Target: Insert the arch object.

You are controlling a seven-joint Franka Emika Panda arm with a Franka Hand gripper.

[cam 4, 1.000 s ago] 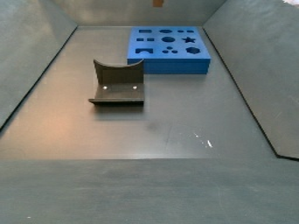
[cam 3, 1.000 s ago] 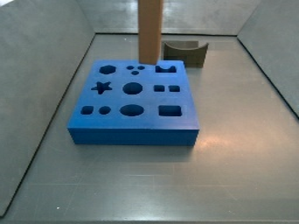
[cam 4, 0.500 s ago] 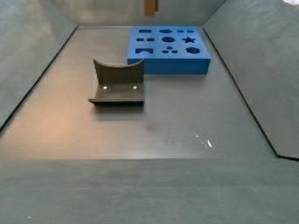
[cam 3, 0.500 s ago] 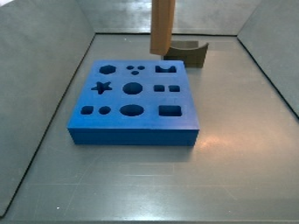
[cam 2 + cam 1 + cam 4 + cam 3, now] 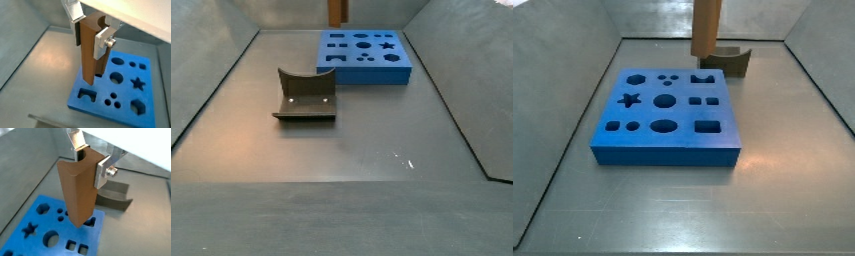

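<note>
The gripper (image 5: pixel 90 165) is clamped shut on the arch object (image 5: pixel 79 193), a tall brown piece hanging upright between the silver fingers (image 5: pixel 103 42), lower end over the blue shape board (image 5: pixel 667 150). The fixture (image 5: pixel 730 62) stands on the floor at the board's one o'clock, well apart in another side view (image 5: pixel 305 95). Grey metal floor (image 5: pixel 372 150), walled in.

Soft, even overhead light, no harsh shadows. Faint glare spots on floor (image 5: pixel 401 157) in a side view, dull sheen along back wall (image 5: pixel 653 18). Gripper (image 5: pixel 90 159) close to lens in both wrist views, silver fingers (image 5: pixel 102 41) bright, slightly soft. Post (image 5: pixel 79 190) clear, board (image 5: pixel 120 90) saturated. Low resolution, mild grain throughout.
</note>
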